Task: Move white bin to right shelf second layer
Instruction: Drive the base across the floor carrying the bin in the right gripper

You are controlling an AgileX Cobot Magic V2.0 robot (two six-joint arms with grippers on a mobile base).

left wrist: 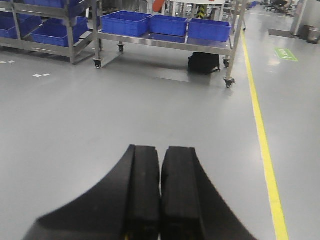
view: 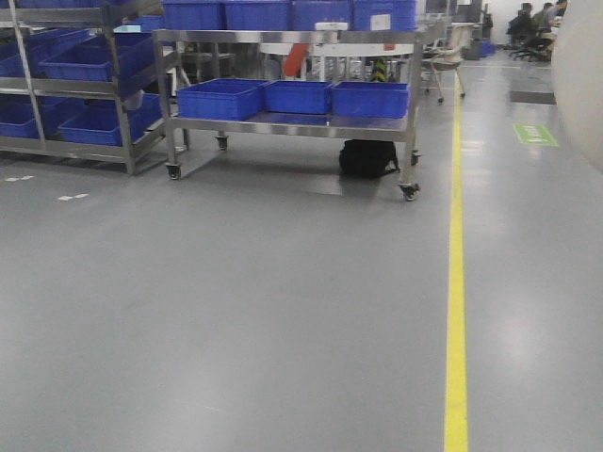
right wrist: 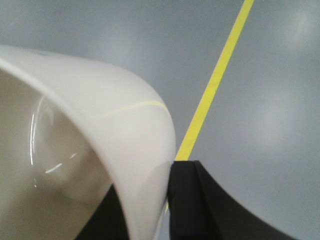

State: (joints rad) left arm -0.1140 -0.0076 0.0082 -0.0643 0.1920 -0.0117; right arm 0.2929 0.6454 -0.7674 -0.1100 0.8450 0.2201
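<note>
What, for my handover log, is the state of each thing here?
white bin: gripped by its wall, above the floor.
right gripper: jaws shut on the white bin.
left gripper: jaws shut, empty.
blue crates: resting on the cart's lower shelf.
black bag: on the floor under the cart.

**Colour rundown**

Floor (view: 236,311): flat grey, glossy. Yellow line (view: 456,282) runs down the right of frame. Green marking (view: 535,134) upper right, small white marks (view: 73,197) at left. Crates (view: 221,98): solid blue, upper left and top centre. Cart (view: 292,38): bare silver steel. Bag (view: 367,157) beneath it: black. White bin (right wrist: 100,150): glossy cream-white, plain, yellow line mirrored in its wall. Left gripper (left wrist: 160,192) and right gripper (right wrist: 150,215): matte black.
</note>
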